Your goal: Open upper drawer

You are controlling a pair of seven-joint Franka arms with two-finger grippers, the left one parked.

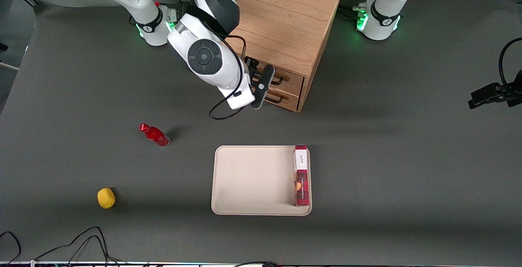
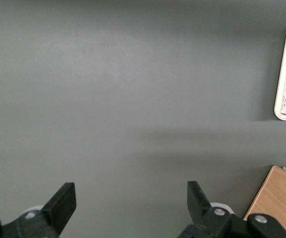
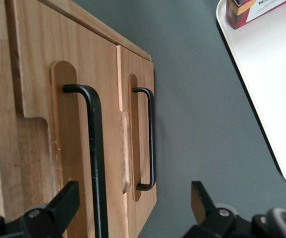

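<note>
One small wooden cabinet (image 1: pixel 285 26) stands on the dark table (image 1: pixel 408 157), carrying two drawers, each with one black wire handle. The upper drawer (image 3: pixel 68 114) sits closed, just above the lower drawer (image 3: pixel 140 144). The gripper (image 1: pixel 261 80) hangs right in front of the drawer faces with its two fingers (image 3: pixel 63 203) spread wide apart, holding nothing; the upper drawer's handle (image 3: pixel 94 148) lies between them, though contact cannot be judged. Nearer the front camera lies one beige tray (image 1: pixel 248 181) holding one red and white box (image 1: pixel 301 175) along its edge. One red bottle (image 1: pixel 155 135) and one yellow ball (image 1: pixel 106 198) lie toward the working arm's end of the table, well apart from the cabinet.
</note>
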